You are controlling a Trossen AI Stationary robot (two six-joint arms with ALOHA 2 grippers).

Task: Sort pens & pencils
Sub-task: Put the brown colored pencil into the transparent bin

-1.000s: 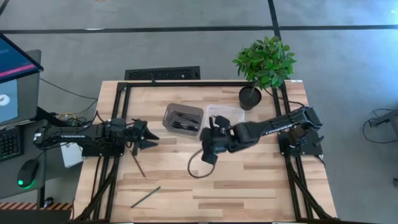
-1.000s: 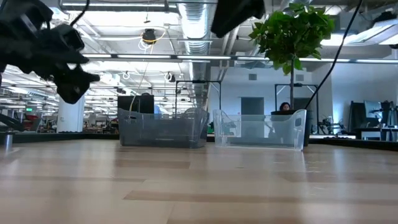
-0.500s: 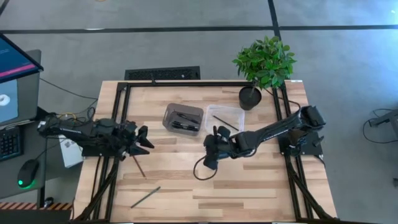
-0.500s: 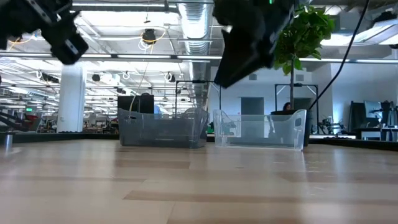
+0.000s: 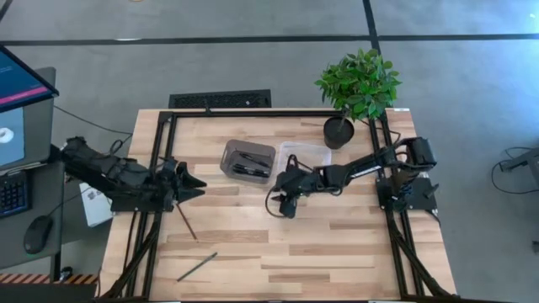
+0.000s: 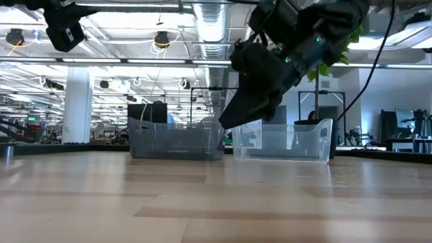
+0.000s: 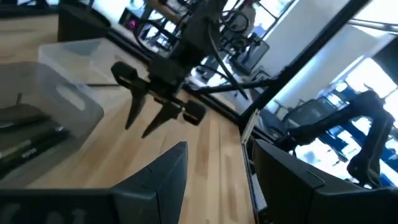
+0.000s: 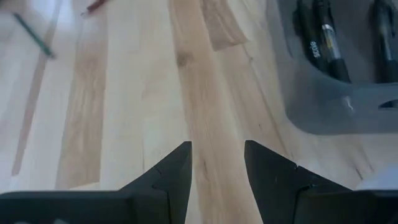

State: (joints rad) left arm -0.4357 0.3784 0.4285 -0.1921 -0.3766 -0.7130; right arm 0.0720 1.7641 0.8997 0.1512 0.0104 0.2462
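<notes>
Lying loose on the pale wooden table (image 5: 337,244), a thin brownish pencil (image 5: 186,222) is resting on the left side, its long axis slanting from far-left to near-right. A second thin stick, the greenish pencil (image 5: 197,267), is sitting closer to the near edge, slanting the other way, well apart from the first.

The left gripper (image 5: 195,183) is hovering just far of the brownish pencil's upper end, its two dark fingers partly open and holding nothing. By my reckoning it is much the nearer arm for that pencil, though the fingers would need turning to straddle the slanted shaft. The right gripper (image 5: 285,202) is hanging over the middle of the table, to the right of both pencils and just near of the trays, its fingers partly spread and empty.

At the far middle, a grey plastic tray (image 5: 227,164) is holding several thick black pens (image 5: 248,162), lying roughly side by side. Just right of it, a clear plastic tray (image 5: 307,150) is standing partly hidden under the right arm; a thin stick seems to be showing in it, though I cannot tell for sure
</notes>
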